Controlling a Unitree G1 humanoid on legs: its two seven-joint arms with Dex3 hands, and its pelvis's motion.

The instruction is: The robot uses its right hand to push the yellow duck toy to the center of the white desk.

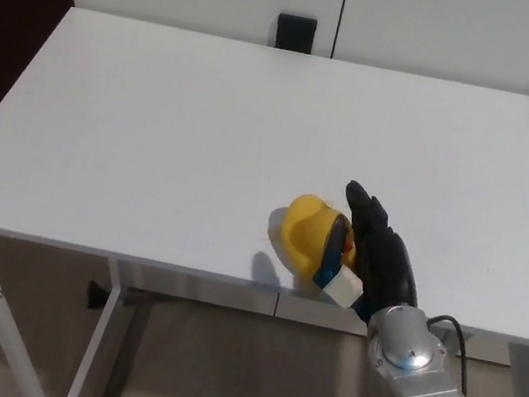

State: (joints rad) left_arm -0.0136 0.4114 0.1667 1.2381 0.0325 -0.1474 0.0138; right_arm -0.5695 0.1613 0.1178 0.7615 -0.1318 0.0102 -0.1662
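Head view shows only the right hand and its silver forearm, which runs off the bottom right corner; the left hand does not show at all. The hand lies flat, fingers straight and together, pressed side-on against the right flank of the duck; it has hold of nothing, just touching. The hand covers the duck's right side, and the small white block by the duck is part of the hand's own thumb. The duck's face is hidden behind the thumb, so only a yellow body and a bit of orange beak are clear, with the blue and black thumb across them. It stands on the desk near the near edge, slightly right of the middle. Wide bare room lies to the left and far side. Two dark brackets sit beyond the far edge.
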